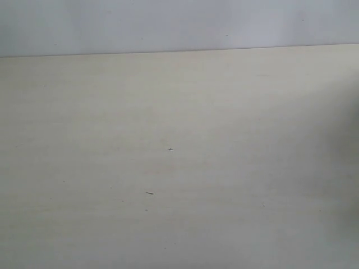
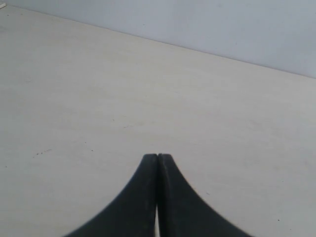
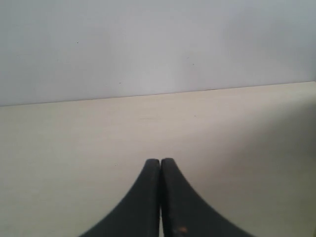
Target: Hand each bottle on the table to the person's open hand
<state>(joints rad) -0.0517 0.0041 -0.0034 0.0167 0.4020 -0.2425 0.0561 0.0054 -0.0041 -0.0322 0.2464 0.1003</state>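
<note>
Facing the table [image 1: 179, 168], left gripper [image 2: 157, 157] and right gripper [image 3: 160, 161] sit closed.

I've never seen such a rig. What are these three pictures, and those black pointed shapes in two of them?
It is a two-armed robot. One camera off the arms shows the wide pale cream tabletop and a plain whitish wall behind. The other two cameras sit on the wrists: the black shapes are the left tool and right tool, each shut, its two fingers pressed together, holding nothing. On the surface only a few tiny dark specks show; no bottle or hand is in view.
</note>
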